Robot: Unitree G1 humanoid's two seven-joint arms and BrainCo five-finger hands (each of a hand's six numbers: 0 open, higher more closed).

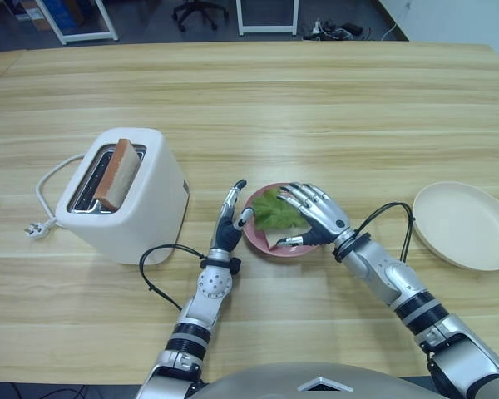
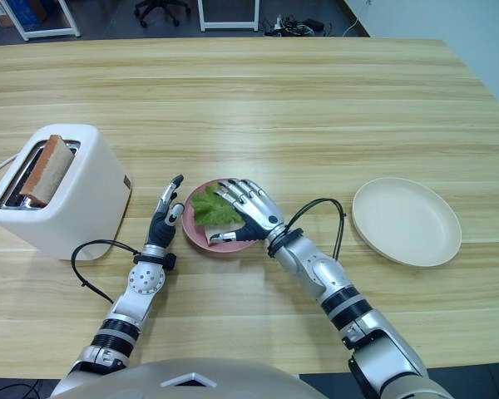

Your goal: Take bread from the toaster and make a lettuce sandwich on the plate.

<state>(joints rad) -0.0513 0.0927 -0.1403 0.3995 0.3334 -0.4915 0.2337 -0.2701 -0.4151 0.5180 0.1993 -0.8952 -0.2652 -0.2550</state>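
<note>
**Hands at the Pink Plate, One Slice Waiting in the Toaster**

Nearest, on the pale, straight-grained wooden table (image 1: 333, 108): left hand (image 1: 229, 226) raised on a jointed metal forearm, set edge-up just beside the left rim of the pink plate (image 1: 258, 237). Fingers (image 1: 234, 198) straight, pressed together, pointing away across the table; nothing in the grasp. Thin black cable (image 1: 154, 266) looping out from the wrist over the wood.

Opposite, right hand (image 1: 318, 214) held palm-down over the plate's right half. Silver-and-black fingers fanned apart and gently arched above the lettuce (image 1: 270, 208), thumb low by the near rim, gripping nothing. Contact between fingertips and leaf: cannot tell.

On the small, round plate, crinkled green lettuce lying atop a pale slice of bread (image 1: 274, 239).

Off to the right and well apart, a shallow, round cream plate (image 1: 464, 224), smooth and matte.

Farther left, the toaster (image 1: 141, 208): white, glossy, boxy with rounded corners. Standing tilted in its slot and poking above the top, a second slice (image 1: 119, 172) with a brown crust. From the toaster's left side, a white cord (image 1: 40, 193) curling down to a plug on the table.
</note>
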